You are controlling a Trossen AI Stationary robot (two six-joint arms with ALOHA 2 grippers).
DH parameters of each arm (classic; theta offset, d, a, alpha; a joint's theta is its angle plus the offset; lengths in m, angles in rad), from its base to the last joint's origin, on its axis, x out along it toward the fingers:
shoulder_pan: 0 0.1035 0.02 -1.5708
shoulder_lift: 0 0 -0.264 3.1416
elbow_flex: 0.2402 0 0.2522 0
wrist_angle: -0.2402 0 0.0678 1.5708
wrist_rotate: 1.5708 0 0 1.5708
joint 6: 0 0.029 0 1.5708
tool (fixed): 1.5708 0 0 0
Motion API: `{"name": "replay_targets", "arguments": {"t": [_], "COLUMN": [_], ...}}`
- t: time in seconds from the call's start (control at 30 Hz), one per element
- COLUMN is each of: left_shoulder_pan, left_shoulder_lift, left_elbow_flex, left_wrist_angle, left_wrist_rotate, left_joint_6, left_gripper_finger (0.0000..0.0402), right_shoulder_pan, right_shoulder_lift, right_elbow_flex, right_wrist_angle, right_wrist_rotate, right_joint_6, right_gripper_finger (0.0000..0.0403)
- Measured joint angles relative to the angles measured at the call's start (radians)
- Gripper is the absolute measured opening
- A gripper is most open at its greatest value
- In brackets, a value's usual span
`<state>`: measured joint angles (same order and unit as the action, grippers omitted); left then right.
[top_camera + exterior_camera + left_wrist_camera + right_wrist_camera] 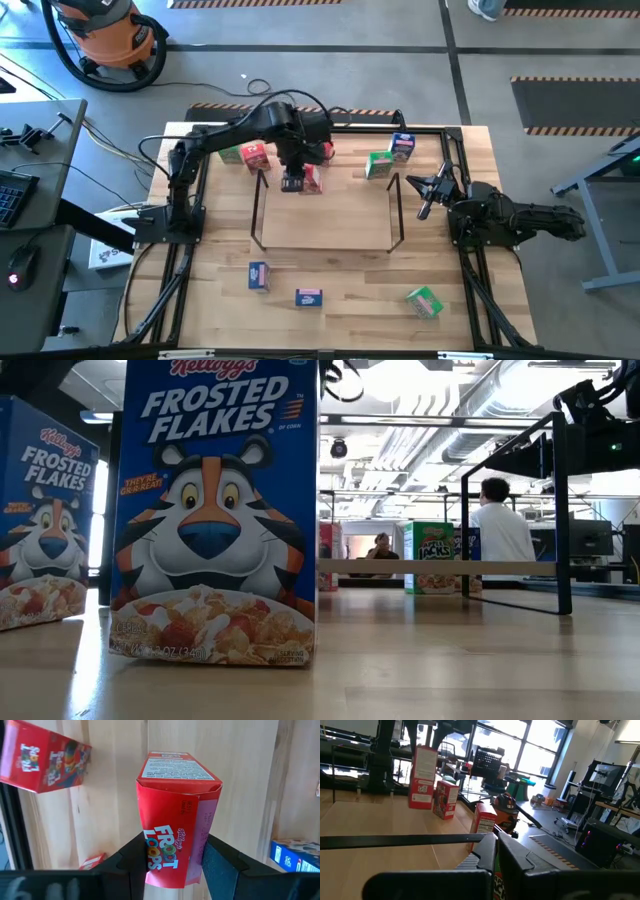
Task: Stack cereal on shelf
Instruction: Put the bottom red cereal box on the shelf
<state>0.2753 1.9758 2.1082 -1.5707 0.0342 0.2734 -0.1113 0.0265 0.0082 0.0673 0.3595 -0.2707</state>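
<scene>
Left wrist view, frame centre: my left gripper (pixel 172 865) clamps 1 red Froot Loops box (pixel 175 820) between both fingers. High view places that box (pixel 312 178) at the shelf (pixel 325 212) upper edge, above centre. My right gripper (pixel 424 190) sits closed at the shelf's right side.

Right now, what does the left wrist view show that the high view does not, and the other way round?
Only the left wrist view shows the grip up close: the left gripper is shut on a red Froot Loops box, one finger on each side, printed front readable.

Only the high view shows the layout: the wire shelf mid-table, the waiting right gripper beside its right end, and two blue boxes and a green box along the near edge.

Both show the held box, the wooden table and another red box nearby.
</scene>
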Motion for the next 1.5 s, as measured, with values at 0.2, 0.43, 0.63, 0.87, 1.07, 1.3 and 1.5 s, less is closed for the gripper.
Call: {"name": "replay_targets", "arguments": {"t": [0.2,0.43,0.63,0.87,1.07,1.3,1.5], "left_shoulder_pan": [-0.011,-0.005,-0.017,-0.017,-0.013,-0.019,-0.03], "left_shoulder_lift": [0.021,-0.018,-0.145,-0.185,-0.148,-0.126,-0.126], "left_elbow_flex": [0.0,-0.047,-0.278,-0.359,-0.36,-0.359,-0.359], "left_wrist_angle": [0.0,0.004,0.006,0.073,0.052,0.028,0.03], "left_wrist_rotate": [-0.07,-0.057,-0.099,-0.11,-0.106,-0.102,-0.102], "left_joint_6": [-0.01,-0.037,-0.062,-0.053,-0.009,-0.001,-0.001], "left_gripper_finger": [0.0145,0.0145,0.0145,0.0145,0.0145,0.0151,0.0181], "right_shoulder_pan": [0.0,0.0,0.0,0.0,0.0,0.0,0.0], "right_shoulder_lift": [0.0,0.0,0.0,0.0,0.0,0.0,0.0], "right_elbow_flex": [0.0,0.0,0.0,0.0,0.0,0.0,0.0], "right_wrist_angle": [0.0,0.0,0.0,0.0,0.0,0.0,0.0], "right_wrist_rotate": [0.0,0.0,0.0,0.0,0.0,0.0,0.0], "right_joint_6": [0.0,0.0,0.0,0.0,0.0,0.0,0.0], "right_gripper_finger": [0.0007,0.0007,0.0007,0.0007,0.0007,0.0007,0.0007]}}
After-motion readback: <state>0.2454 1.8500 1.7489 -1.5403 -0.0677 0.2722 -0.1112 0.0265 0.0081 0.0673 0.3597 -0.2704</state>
